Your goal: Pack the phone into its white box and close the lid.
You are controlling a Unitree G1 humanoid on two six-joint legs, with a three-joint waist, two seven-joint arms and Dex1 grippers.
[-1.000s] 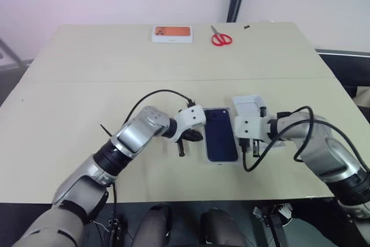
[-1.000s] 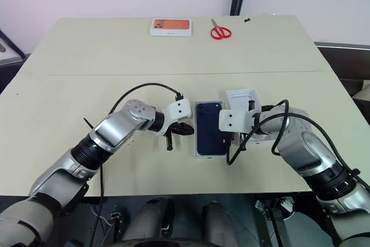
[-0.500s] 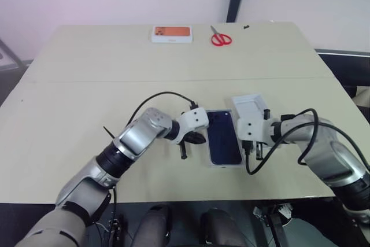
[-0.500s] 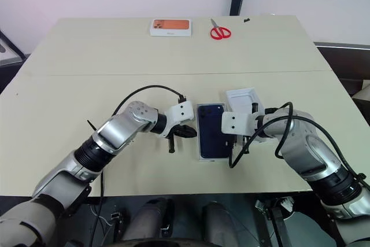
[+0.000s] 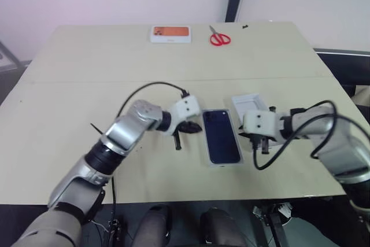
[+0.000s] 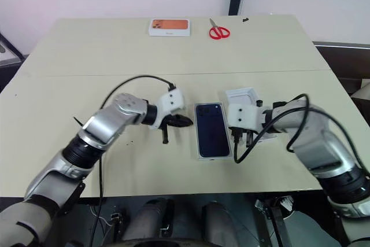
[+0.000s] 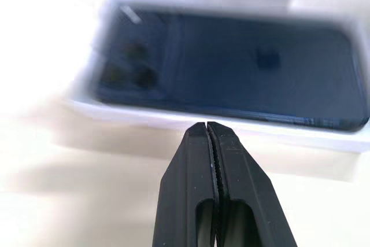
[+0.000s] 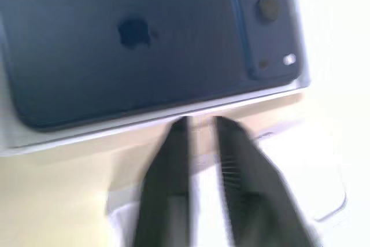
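The white box lies mid-table with the lid off it, the dark phone lying in it back up. The phone itself is in plain view. My left gripper hovers just left of the box, shut, with nothing between its fingers; in the left wrist view its tips point at the box's long side. On the other side of the box my right gripper hangs above the table. Its fingers stand slightly apart and hold nothing, and the right wrist view has the tips just short of the box's edge.
The box's white lid lies hollow side up behind my right gripper. At the table's far edge sit a white box with an orange picture and red scissors. Bare tabletop spreads to the left.
Both grippers have lifted away from the box's sides, the left one also drawing off to the left. The right gripper has gone from shut to slightly open.
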